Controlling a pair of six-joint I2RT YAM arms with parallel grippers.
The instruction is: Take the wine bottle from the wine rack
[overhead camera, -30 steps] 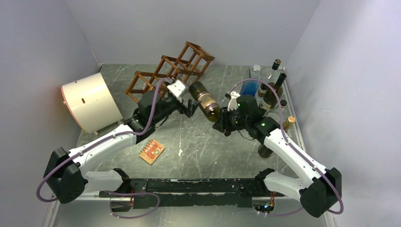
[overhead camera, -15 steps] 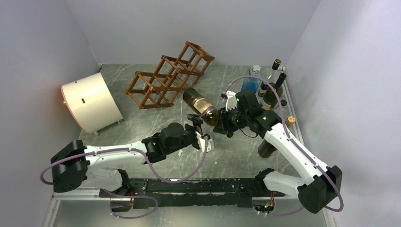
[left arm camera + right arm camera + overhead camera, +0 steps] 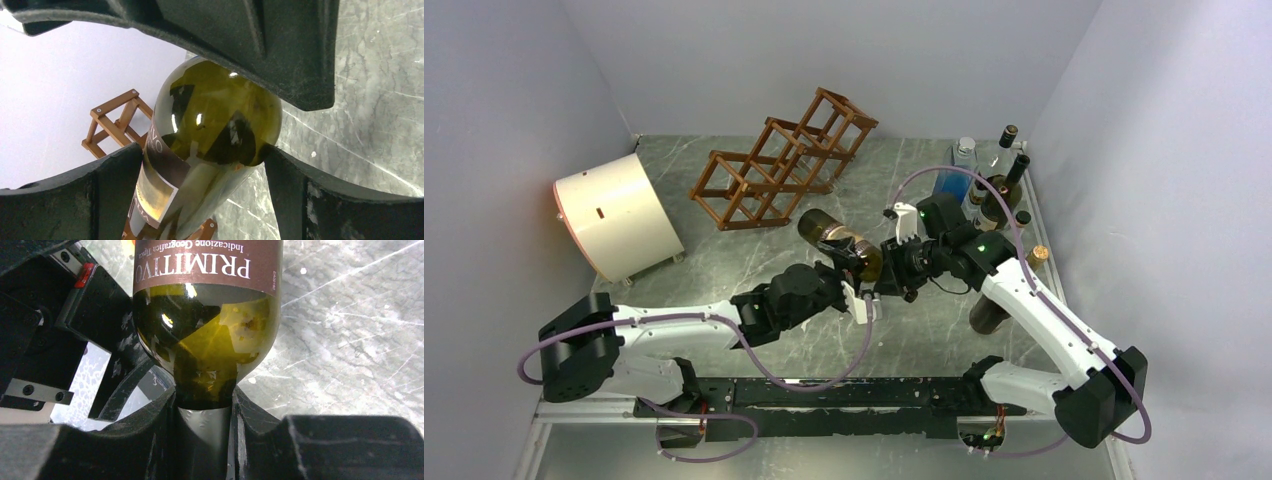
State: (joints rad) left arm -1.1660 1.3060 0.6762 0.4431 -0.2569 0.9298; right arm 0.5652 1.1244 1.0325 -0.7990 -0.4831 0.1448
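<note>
The wine bottle [image 3: 834, 238], dark green glass with a brown label, hangs tilted above the middle of the table, base toward the rack. My right gripper [image 3: 882, 272] is shut on its neck [image 3: 204, 410]. My left gripper [image 3: 856, 282] comes up from below. Its two fingers press either side of the wine bottle's [image 3: 215, 120] shoulder, with the right gripper's finger [image 3: 280, 45] just above. The wine rack [image 3: 774, 165], reddish-brown wooden bars, stands at the back with open cells; a corner of the wine rack [image 3: 112, 122] shows behind the bottle.
A cream cylindrical drum [image 3: 614, 215] lies at the left. Several bottles [image 3: 989, 185] stand in the back right corner, and a dark bottle [image 3: 986, 315] stands by the right arm. Grey walls close in on three sides.
My left arm swung away from the rack, down to the table's middle, and its jaws came onto the bottle's shoulder. My right gripper carried the bottle a little left and nearer.
</note>
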